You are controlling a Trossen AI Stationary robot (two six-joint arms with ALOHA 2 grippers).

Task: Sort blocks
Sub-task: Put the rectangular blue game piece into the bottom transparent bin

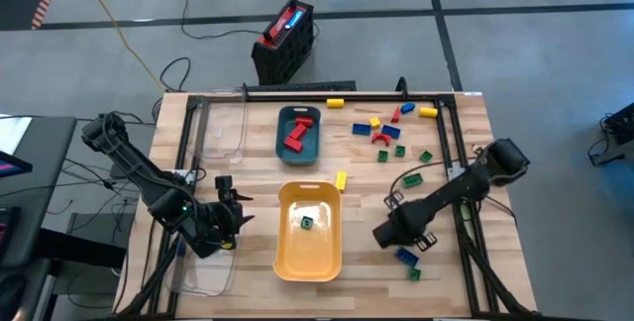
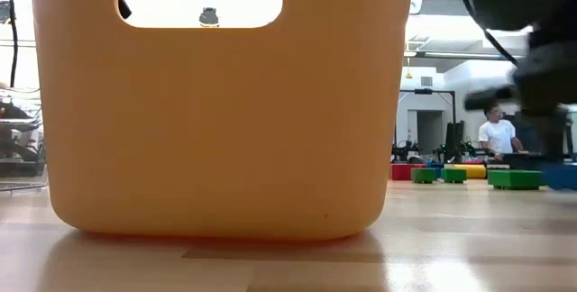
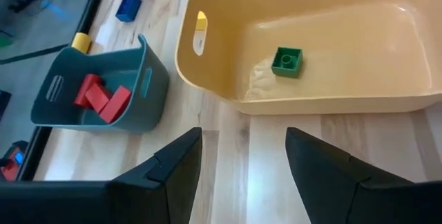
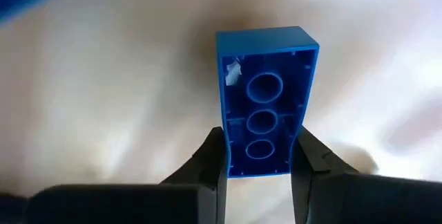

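Observation:
My right gripper (image 4: pixel 259 162) is shut on a blue block (image 4: pixel 266 79) whose hollow underside faces the wrist camera. In the high view this gripper (image 1: pixel 401 239) is at the table's near right, and a blue block (image 1: pixel 407 255) and a green one (image 1: pixel 414 273) show just beside it. My left gripper (image 3: pixel 242 162) stands open over bare wood, left of the yellow tray (image 1: pixel 287 252). One green block (image 3: pixel 287 62) lies in that tray. Red blocks (image 1: pixel 298 133) lie in the teal tray (image 1: pixel 282 148). My right gripper pinches the blue block's two long sides (image 4: pixel 228 156) between its two fingers, at one end of the block. The fingers point steeply down and lie across the block. Whether the block is clear of the table cannot be told.
Several loose blocks (image 1: pixel 386 133) in red, yellow, blue and green lie at the far right, and one yellow block (image 1: pixel 341 179) lies by the yellow tray's far corner. Clear trays (image 1: pixel 220 128) (image 1: pixel 203 267) stand on the left. A red-and-black box (image 1: pixel 285 39) sits beyond the table. A person (image 2: pixel 497 135) stands far behind.

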